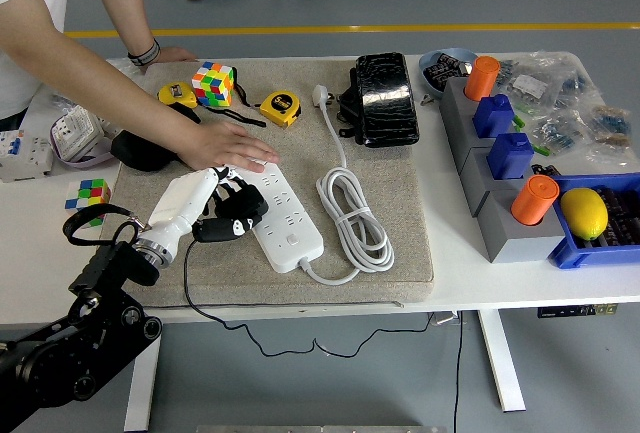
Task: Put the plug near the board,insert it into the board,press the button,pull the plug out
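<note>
A white power strip lies on the grey mat, its white cable coiled to its right. My left hand comes in from the lower left and is shut on the black plug, held against the strip's left edge. The plug's black cord trails off the table's front. A person's hand lies flat on the strip's far end, holding it down. The person's other hand rests on the table further back.
On the mat's far side are a Rubik's cube, two yellow tape measures, and a black case. A small cube sits at left. Grey holders with orange and blue pieces and a blue bin with a lemon stand right.
</note>
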Available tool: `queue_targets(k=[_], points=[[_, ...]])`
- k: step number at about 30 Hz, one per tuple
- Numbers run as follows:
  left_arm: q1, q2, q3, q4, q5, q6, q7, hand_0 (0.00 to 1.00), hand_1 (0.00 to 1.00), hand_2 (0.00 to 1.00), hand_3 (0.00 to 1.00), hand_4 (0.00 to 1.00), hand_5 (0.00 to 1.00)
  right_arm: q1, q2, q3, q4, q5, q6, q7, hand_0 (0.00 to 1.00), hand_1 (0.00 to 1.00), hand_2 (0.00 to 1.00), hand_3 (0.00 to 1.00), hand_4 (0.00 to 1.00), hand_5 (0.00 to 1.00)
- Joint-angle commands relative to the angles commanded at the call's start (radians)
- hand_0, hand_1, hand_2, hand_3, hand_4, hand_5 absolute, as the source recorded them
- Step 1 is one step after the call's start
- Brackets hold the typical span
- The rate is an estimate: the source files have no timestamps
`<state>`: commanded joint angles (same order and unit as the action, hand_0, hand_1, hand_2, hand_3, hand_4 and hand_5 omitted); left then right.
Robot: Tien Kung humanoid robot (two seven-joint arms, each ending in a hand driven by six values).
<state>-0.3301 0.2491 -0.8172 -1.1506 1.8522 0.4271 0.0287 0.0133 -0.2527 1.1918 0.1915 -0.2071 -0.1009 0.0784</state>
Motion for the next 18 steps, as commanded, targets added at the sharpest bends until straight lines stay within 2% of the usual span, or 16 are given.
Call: queue_targets(k=[4,9,13,18], points=[[0.011,0.004,-0.023,-0.007,-0.024,0.025,-0.065,0.193,0.229,0.253,0.435,0.673,0.127,0.000,0.001,0.003,0.000,-0.002,0.000,0.001,0.493,0.583,0.538,0.506,0.835,0.365],[0.030,0.023,-0.059,-0.012,-0.049,0.052,-0.163,0.193,0.227,0.246,0.434,0.679,0.134,-0.001,0.002,0.005,0.000,-0.003,0.000,0.001,0.492,0.582,0.538,0.507,0.835,0.364],[0.039,0.034,-0.089,0.021,-0.034,0.051,-0.187,0.196,0.231,0.252,0.437,0.690,0.138,0.000,0.003,0.004,0.000,-0.003,0.001,0.001,0.493,0.582,0.538,0.506,0.834,0.362],[0.036,0.043,-0.106,0.072,-0.005,0.021,-0.190,0.209,0.245,0.263,0.454,0.696,0.156,0.002,0.005,0.006,0.000,-0.004,0.001,0.001,0.493,0.580,0.538,0.506,0.833,0.361]])
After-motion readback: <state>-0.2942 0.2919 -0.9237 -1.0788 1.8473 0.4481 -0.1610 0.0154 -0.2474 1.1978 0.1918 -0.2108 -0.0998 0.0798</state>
